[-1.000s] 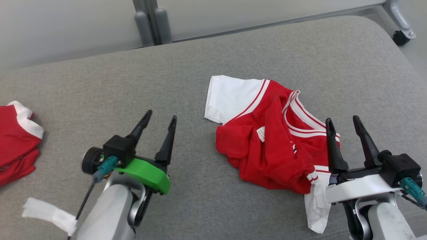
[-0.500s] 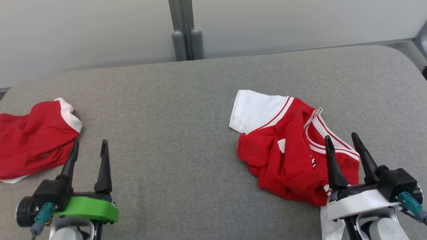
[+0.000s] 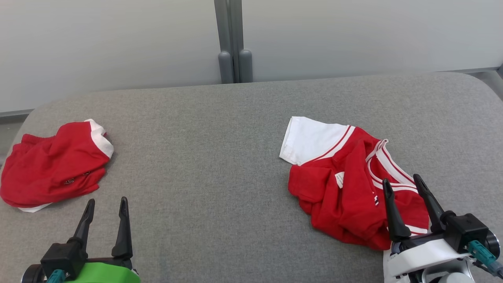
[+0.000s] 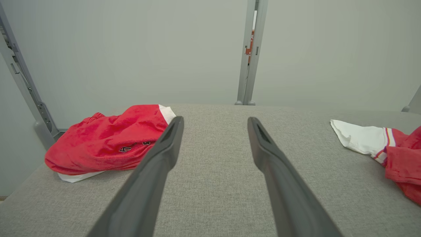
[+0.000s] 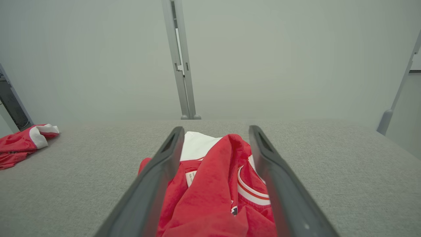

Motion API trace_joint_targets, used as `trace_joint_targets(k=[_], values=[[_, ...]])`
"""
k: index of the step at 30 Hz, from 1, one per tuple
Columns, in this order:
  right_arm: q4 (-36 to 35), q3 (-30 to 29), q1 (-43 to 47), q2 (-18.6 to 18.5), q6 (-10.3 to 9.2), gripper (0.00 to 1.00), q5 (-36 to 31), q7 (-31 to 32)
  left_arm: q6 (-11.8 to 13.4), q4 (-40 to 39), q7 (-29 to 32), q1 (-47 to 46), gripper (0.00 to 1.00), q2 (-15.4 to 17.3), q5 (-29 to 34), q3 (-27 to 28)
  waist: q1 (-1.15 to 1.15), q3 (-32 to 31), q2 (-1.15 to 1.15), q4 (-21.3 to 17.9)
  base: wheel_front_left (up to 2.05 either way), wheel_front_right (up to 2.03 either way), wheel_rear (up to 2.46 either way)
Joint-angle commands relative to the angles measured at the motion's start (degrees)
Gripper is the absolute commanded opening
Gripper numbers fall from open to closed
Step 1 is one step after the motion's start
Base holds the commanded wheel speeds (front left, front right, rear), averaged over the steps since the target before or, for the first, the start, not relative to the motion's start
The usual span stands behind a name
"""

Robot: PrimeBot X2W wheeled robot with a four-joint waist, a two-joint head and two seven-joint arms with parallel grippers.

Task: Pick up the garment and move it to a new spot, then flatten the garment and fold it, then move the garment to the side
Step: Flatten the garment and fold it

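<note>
The garment [image 3: 346, 196] is a crumpled red shirt with white sleeves and a striped collar, lying on the right of the grey padded surface [image 3: 204, 137]. My right gripper [image 3: 401, 179] stands open at the shirt's near right edge, its fingers above the cloth and nothing between them. In the right wrist view the shirt [image 5: 213, 184] lies under and between the open right gripper [image 5: 216, 129]. My left gripper [image 3: 107, 200] is open at the lower left, over bare surface. In the left wrist view the left gripper [image 4: 215, 120] points at the back wall, with the shirt [image 4: 398, 158] far right.
A second red piece with white trim [image 3: 55, 169] lies bunched at the surface's left edge, also seen as a red bundle [image 4: 111, 141] and a red heap [image 5: 19, 143]. A grey post [image 3: 232, 39] and pale wall panels stand behind the far edge.
The camera has shifted, so the whole picture slid right and down. My left gripper has drawn back and leftward, away from the shirt. The right gripper keeps its place by the shirt.
</note>
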Motion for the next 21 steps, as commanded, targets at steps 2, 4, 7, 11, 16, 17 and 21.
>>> trace_joint_targets(k=[2,4,7,11,16,17,21], values=[[0.3,0.1,0.6,-0.2,-0.1,1.0,0.2,-0.2,-0.3,0.2,0.0,0.7,1.0,0.2,0.6,0.0,0.0,-0.1,0.0,0.3,0.0,0.0,0.0],[0.5,0.1,0.7,-0.2,-0.1,1.0,0.1,-0.2,-0.3,0.3,0.0,0.7,1.0,0.2,0.8,-0.1,0.0,-0.2,0.0,0.4,0.0,0.0,0.0],[0.8,0.2,0.8,-0.3,-0.1,1.0,0.0,-0.2,-0.4,0.4,0.0,0.7,1.0,0.0,0.9,0.0,0.0,-0.3,0.0,0.5,0.0,0.0,0.0],[1.4,0.2,0.8,-0.3,-0.1,1.0,-0.3,-0.2,-0.4,0.6,0.0,0.7,1.0,-0.1,0.9,0.2,0.0,-0.4,0.0,0.4,0.0,0.0,0.0],[1.9,0.2,0.8,-0.3,-0.1,1.0,-0.6,-0.2,-0.5,0.8,0.0,0.8,1.0,-0.3,0.9,0.3,0.0,-0.4,0.0,0.1,0.0,0.0,0.0],[1.9,0.2,0.8,-0.3,-0.1,1.0,-0.6,-0.2,-0.5,0.9,0.0,0.8,1.0,-0.3,0.9,0.3,0.0,-0.4,0.0,0.1,0.0,0.0,0.0],[2.0,0.2,0.5,-0.3,-0.1,1.0,-0.7,-0.2,-0.5,1.0,0.0,0.7,1.0,-0.4,0.8,0.0,0.0,-0.4,0.0,-0.1,0.0,0.0,0.0]])
